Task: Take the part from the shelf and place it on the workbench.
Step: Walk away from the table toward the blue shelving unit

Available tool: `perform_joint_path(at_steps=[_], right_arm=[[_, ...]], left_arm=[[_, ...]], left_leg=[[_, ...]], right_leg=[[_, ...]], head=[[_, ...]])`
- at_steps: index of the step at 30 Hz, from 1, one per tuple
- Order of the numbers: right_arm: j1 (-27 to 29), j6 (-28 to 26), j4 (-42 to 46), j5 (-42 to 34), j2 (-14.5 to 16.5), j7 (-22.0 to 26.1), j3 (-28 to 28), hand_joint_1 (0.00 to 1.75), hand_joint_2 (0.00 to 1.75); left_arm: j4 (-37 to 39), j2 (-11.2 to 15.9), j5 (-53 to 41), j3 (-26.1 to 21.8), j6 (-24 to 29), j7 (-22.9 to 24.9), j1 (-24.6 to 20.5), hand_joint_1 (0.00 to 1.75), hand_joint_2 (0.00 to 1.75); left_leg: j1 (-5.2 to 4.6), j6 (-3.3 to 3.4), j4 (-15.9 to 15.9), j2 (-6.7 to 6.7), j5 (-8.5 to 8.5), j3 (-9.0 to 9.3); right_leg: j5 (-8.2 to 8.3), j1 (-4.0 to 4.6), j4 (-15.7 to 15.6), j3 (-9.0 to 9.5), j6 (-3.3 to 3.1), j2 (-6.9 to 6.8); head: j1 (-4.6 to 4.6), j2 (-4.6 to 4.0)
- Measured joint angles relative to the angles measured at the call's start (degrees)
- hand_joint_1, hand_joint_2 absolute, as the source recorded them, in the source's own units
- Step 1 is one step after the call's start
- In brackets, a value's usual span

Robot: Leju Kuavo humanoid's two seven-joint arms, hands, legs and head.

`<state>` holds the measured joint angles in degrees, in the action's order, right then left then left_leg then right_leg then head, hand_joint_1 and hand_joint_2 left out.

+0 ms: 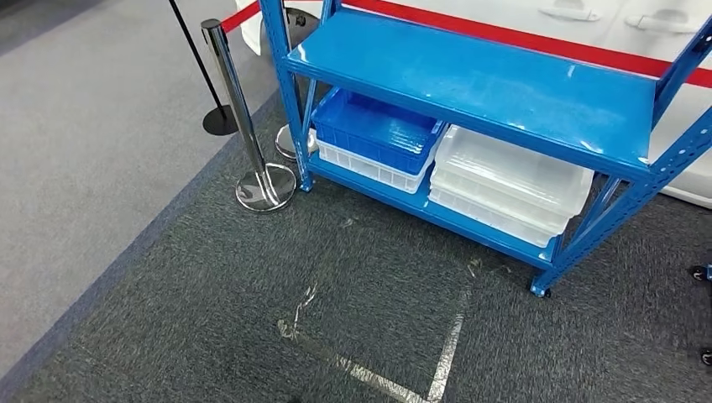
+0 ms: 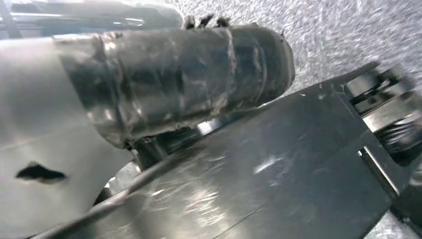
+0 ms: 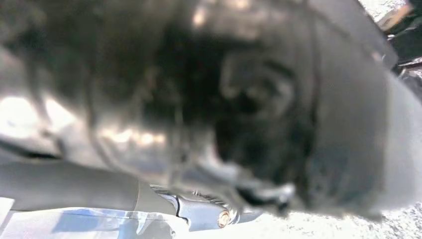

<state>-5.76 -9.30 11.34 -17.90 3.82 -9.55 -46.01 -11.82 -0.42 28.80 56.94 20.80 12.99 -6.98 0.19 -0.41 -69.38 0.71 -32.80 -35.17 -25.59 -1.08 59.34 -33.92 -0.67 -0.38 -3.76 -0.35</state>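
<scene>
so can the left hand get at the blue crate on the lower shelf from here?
Probably not yet. The blue crate sits on the lower level of the shelf, with open carpet between it and the robot, and neither arm is raised toward it. Nothing blocks the crate's front.

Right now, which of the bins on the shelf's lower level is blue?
The blue bin at the left end of the lower level, nearest the chrome post. It sits on a white bin; the stack to its right is all white.

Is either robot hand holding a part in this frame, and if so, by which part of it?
Cannot be told. The wrist views are blurred and too close to show a grasp, and the blue shelf in the head view has no arm near it.
</scene>
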Motion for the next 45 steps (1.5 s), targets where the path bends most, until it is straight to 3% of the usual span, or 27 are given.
perform_joint_path(at_steps=[2,3,6,8,10,12,14,16,18,20,22,23,25,28,29,30,32,33,34,35,36,38,40,43,45], right_arm=[[0.07,0.09,-0.01,-0.27,0.0,-0.03,0.0,0.0,0.0],[0.11,0.13,-0.02,-0.34,0.0,-0.05,0.0,0.0,0.0],[0.15,0.29,-0.03,-0.42,0.0,-0.11,0.0,0.0,0.0],[0.09,0.37,-0.04,-0.46,-0.01,-0.14,0.0,0.0,0.0],[0.08,0.24,-0.04,-0.5,-0.02,-0.15,0.0,0.0,0.0],[0.05,0.0,-0.04,-0.56,-0.06,-0.15,0.0,0.0,0.0],[-0.04,-0.18,-0.04,-0.64,-0.1,-0.13,0.0,0.0,0.0],[-0.02,-0.23,-0.04,-0.71,-0.11,-0.12,0.0,0.0,0.0],[0.07,-0.23,-0.04,-0.74,-0.11,-0.11,0.0,0.0,0.0],[0.12,-0.18,-0.04,-0.74,-0.16,-0.11,0.0,0.0,0.0],[0.13,0.16,-0.05,-0.6,-0.25,-0.11,0.0,0.0,0.0],[0.11,0.5,-0.05,-0.44,-0.27,-0.09,0.0,0.0,0.0],[0.09,1.38,-0.07,0.12,-0.32,-0.05,-0.01,0.0,0.0],[0.09,2.64,-0.03,1.13,-0.37,-0.03,-0.16,0.0,0.0],[0.06,2.9,-0.02,1.44,-0.38,-0.02,-0.3,0.0,0.0],[0.04,3.06,0.0,1.77,-0.4,0.04,-0.46,0.0,0.0],[0.01,3.09,-0.02,2.27,-0.44,0.53,-0.76,0.0,0.0],[0.02,3.09,-0.02,2.43,-0.48,0.84,-0.87,0.0,0.0],[0.03,3.14,-0.03,2.54,-0.51,1.09,-1.0,0.0,0.0],[0.03,3.25,-0.03,2.6,-0.54,1.2,-1.15,0.0,0.0],[0.03,3.41,-0.02,2.62,-0.55,1.18,-1.29,0.0,0.0],[0.0,3.83,-0.03,2.43,-0.56,1.07,-1.46,0.0,0.0],[-0.06,4.22,-0.04,1.98,-0.58,0.86,-1.46,0.0,0.0],[-0.18,4.56,-0.04,1.56,-0.62,0.63,-1.49,0.0,0.0],[-0.28,4.65,-0.04,1.51,-0.66,0.59,-1.6,0.0,0.0]], left_arm=[[0.0,-0.02,-0.06,0.0,-0.04,0.35,-0.19,0.0,0.0],[0.0,-0.02,-0.03,0.0,-0.03,0.46,-0.21,0.0,0.0],[0.0,-0.02,0.14,0.0,0.11,0.64,-0.27,0.0,0.0],[0.0,-0.02,0.25,0.0,0.2,0.69,-0.39,0.0,0.0],[0.01,-0.03,0.3,0.0,0.27,0.71,-0.37,0.0,0.0],[0.01,-0.07,0.24,0.0,0.31,0.77,-0.27,0.0,0.0],[0.0,-0.14,0.09,0.0,0.31,0.8,-0.49,0.0,0.0],[0.01,-0.22,-0.01,0.01,0.31,0.83,-0.73,0.0,0.0],[0.02,-0.26,-0.03,0.02,0.31,0.86,-0.77,0.0,0.0],[0.01,-0.28,-0.03,0.02,0.3,0.86,-0.75,0.0,0.0],[0.01,-0.39,-0.03,0.02,0.27,0.86,-0.75,0.0,0.0],[0.01,-0.45,-0.01,0.02,0.26,0.85,-0.79,0.0,0.0],[0.01,-0.52,0.22,0.02,0.36,0.67,-0.82,0.0,0.0],[0.0,-0.52,1.2,0.02,0.8,-0.52,-0.61,0.0,0.0],[0.0,-0.5,1.72,0.02,0.77,-1.15,-0.47,0.0,0.0],[0.0,-0.45,2.26,0.02,0.57,-1.8,-0.27,0.0,0.0],[0.01,-0.31,3.0,0.02,0.11,-2.61,0.16,0.0,0.0],[0.02,-0.23,3.06,0.02,-0.02,-2.62,0.37,0.0,0.0],[0.02,-0.18,3.05,0.02,-0.04,-2.4,0.55,0.0,0.0],[0.02,-0.16,3.19,0.02,-0.03,-2.1,0.69,0.0,0.0],[0.03,-0.15,3.51,0.02,-0.02,-1.79,0.79,0.0,0.0],[0.04,-0.15,4.72,0.01,-0.02,-1.37,0.97,0.0,0.0],[0.05,-0.16,6.07,-0.04,0.14,-1.14,1.1,0.0,0.0],[0.07,-0.23,7.18,-0.19,0.5,-1.08,1.25,0.0,0.0],[0.07,-0.34,7.41,-0.34,0.62,-1.08,1.26,0.0,0.0]], left_leg=[[0.05,-0.25,-4.85,-0.12,-1.96,-3.57],[0.05,-0.17,-4.69,-0.15,-1.31,-4.13],[-0.1,0.64,5.0,-0.41,5.33,-1.16],[-0.48,1.22,9.36,-0.61,5.95,0.25],[-0.65,1.64,9.84,-0.58,5.54,0.44],[-0.27,2.16,10.41,-0.57,6.73,1.13],[0.0,2.72,10.9,-0.6,6.76,1.74],[-0.07,3.19,10.91,-0.58,6.46,1.97],[-0.14,3.39,10.88,-0.51,6.1,2.26],[-0.16,3.34,10.83,-0.32,5.56,2.92],[-0.22,3.06,10.72,-0.13,4.81,3.67],[-0.33,2.79,10.58,-0.05,4.4,3.87],[-0.49,2.19,10.57,0.04,3.92,3.92],[-0.45,1.31,10.44,-0.03,3.35,4.13],[-0.42,0.98,9.0,-0.1,2.54,3.6],[-0.31,0.67,6.39,-0.18,1.32,2.31],[-0.07,0.15,-1.29,-0.26,-1.54,-1.99],[0.05,-0.05,-4.35,-0.28,-2.09,-4.05],[0.16,-0.19,-5.61,-0.29,-1.53,-5.3],[0.27,-0.28,-4.59,-0.3,0.23,-5.43],[0.36,-0.3,-1.55,-0.33,2.83,-4.55],[0.37,-0.11,6.22,-0.48,7.05,-1.56],[0.16,0.45,9.95,-0.5,7.75,0.07],[0.19,1.54,10.7,-0.27,7.23,0.64],[0.42,2.2,11.27,-0.28,7.16,1.26]], right_leg=[[-0.39,0.13,0.01,0.27,-0.2,-0.06],[-0.62,0.17,0.02,0.53,-0.22,-0.02],[-1.41,0.26,0.05,1.76,0.06,0.1],[-1.86,0.38,0.15,2.01,0.57,0.07],[-2.26,0.53,0.18,2.04,1.24,-0.02],[-3.05,0.56,0.84,2.09,1.9,0.02],[-5.18,0.51,4.91,0.21,2.34,0.16],[-7.77,0.52,11.28,-3.23,2.58,0.19],[-8.41,0.51,15.55,-6.08,2.75,0.2],[-5.55,0.5,13.94,-6.31,2.77,0.2],[-1.01,0.53,6.91,-3.78,2.49,0.26],[0.17,0.59,3.66,-2.43,2.24,0.32],[0.34,0.77,0.74,-1.13,1.68,0.45],[0.15,0.56,-0.21,-0.39,0.77,0.5],[0.11,0.38,-0.57,0.02,0.45,0.44],[-0.01,0.26,-0.83,0.45,0.17,0.34],[-0.46,0.23,-0.94,1.06,-0.19,0.17],[-0.73,0.21,-0.93,1.35,-0.24,0.14],[-1.04,0.17,-0.92,1.71,-0.21,0.15],[-1.38,0.1,-0.9,2.15,-0.12,0.18],[-1.75,0.02,-0.88,2.68,0.02,0.23],[-2.59,0.05,-0.76,3.33,0.59,0.3],[-3.16,0.25,-0.78,3.46,1.29,0.29],[-3.7,0.3,-0.86,3.86,2.2,0.21],[-5.25,0.26,2.05,2.65,2.68,0.25]], head=[[-0.08,0.0],[-0.1,0.0],[-0.06,0.0],[0.01,0.0],[0.07,0.0],[0.15,0.0],[0.33,0.0],[0.48,0.0],[0.47,0.0],[0.48,0.0],[0.51,0.0],[0.52,0.0],[0.47,0.0],[0.31,0.0],[0.13,0.0],[-0.01,0.0],[-0.23,0.0],[-0.22,0.0],[-0.24,0.0],[-0.23,0.0],[-0.25,0.0],[-0.25,0.0],[-0.22,0.0],[-0.14,0.0],[0.03,0.0]])
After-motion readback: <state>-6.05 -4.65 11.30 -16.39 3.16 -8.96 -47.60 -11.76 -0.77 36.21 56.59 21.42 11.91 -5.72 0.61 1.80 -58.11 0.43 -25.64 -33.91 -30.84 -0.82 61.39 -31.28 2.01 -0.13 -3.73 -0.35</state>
